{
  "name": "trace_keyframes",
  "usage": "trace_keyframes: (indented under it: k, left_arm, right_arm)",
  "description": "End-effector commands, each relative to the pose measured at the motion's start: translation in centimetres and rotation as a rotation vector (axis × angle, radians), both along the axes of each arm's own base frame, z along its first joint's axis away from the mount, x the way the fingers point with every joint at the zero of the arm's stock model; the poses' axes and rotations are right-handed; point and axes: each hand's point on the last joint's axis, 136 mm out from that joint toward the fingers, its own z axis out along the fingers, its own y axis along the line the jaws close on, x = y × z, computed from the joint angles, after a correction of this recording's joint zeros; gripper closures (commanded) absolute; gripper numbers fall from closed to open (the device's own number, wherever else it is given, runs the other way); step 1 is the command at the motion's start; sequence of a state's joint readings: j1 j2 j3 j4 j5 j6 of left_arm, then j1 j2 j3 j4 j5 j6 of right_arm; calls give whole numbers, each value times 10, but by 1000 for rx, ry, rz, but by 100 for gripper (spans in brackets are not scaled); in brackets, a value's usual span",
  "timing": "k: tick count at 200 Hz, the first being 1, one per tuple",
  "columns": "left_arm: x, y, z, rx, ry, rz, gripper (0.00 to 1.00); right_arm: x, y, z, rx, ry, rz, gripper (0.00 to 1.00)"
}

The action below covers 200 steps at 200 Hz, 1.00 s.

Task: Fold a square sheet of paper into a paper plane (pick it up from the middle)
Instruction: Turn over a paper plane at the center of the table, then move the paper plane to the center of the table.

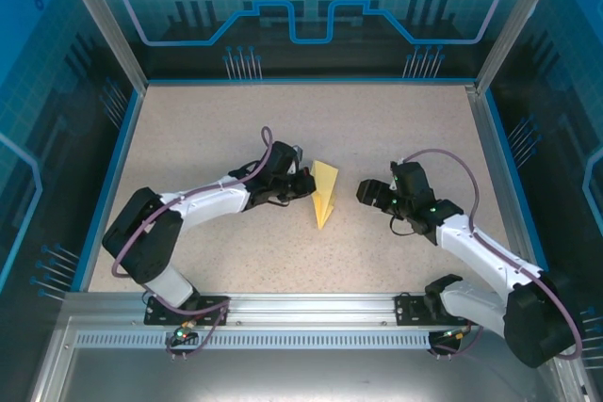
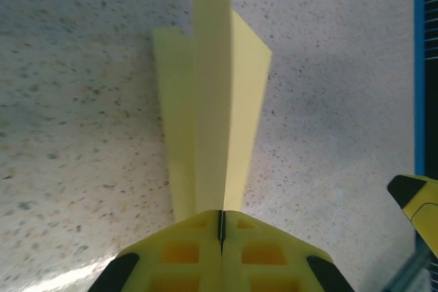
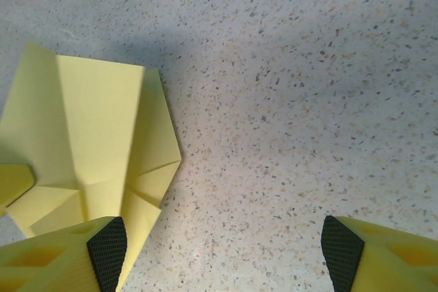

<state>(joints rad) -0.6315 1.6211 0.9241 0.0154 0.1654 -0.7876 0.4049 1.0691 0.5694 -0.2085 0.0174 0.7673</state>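
The left gripper (image 2: 221,222) pinches the paper plane (image 1: 325,193), jaws closed on its fold; the right gripper (image 3: 224,249) gapes wide near its other side.

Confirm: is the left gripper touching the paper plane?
Touching. In the left wrist view, the left gripper is shut, and the paper plane runs straight out of the seam between its fingers, pinched at the centre fold.
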Motion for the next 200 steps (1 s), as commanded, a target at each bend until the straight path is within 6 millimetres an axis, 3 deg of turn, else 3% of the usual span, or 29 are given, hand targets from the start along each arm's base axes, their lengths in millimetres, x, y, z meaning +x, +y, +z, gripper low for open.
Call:
trace_keyframes:
  k: [1, 60, 108, 136, 140, 200]
  left_arm:
    - [6, -17, 2, -132, -34, -42, 100]
    - [-2, -1, -54, -141, 70, 20, 100]
    - [-9, 18, -70, -80, 89, 74, 100]
    - [-10, 18, -70, -86, 93, 67, 100]
    - [-10, 18, -71, -85, 95, 65, 100]
    - [-10, 17, -69, -89, 92, 55, 100]
  right_arm:
    - [5, 10, 8, 38, 0, 27, 23]
    - [0, 57, -4, -25, 53, 188, 25]
    - [-1, 98, -21, -108, 112, 314, 34]
    - [-5, 115, -32, -140, 145, 370, 39]
    - [1, 121, -25, -135, 130, 371, 40]
    - [-5, 111, -45, -234, 222, 312, 41]
